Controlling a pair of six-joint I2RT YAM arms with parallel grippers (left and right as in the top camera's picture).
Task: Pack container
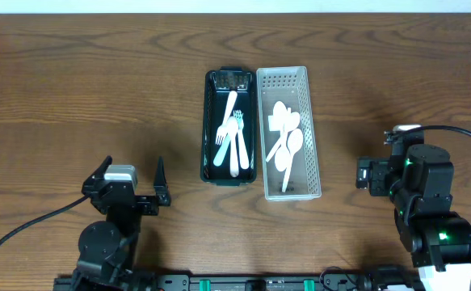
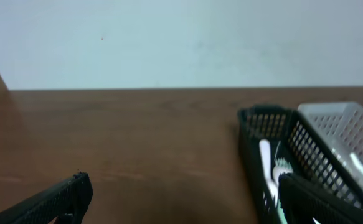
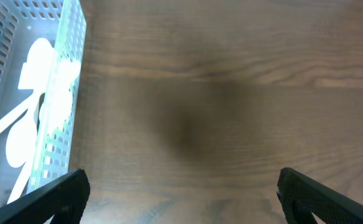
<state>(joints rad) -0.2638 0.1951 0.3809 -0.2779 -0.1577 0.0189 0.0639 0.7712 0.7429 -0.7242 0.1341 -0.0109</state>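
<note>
While both my arms sit at the near edge of the table point(image 1: 73, 81), layout: two baskets at mid-table, long sides just beside each other.
Black basket point(image 1: 207, 121): left of the pair; white forks point(image 1: 233, 133) lie lengthwise inside it.
White basket point(image 1: 311, 137): right of the pair; white spoons point(image 1: 294, 142) lie inside it.
Left gripper point(image 1: 130, 176): my fingers stand wide apart, holding nothing, well apart from the black basket, left of it and nearer me.
Right gripper point(image 3: 182, 183): my fingers stand wide apart over the wood, holding nothing; the white basket shows at the left of its wrist view.
</note>
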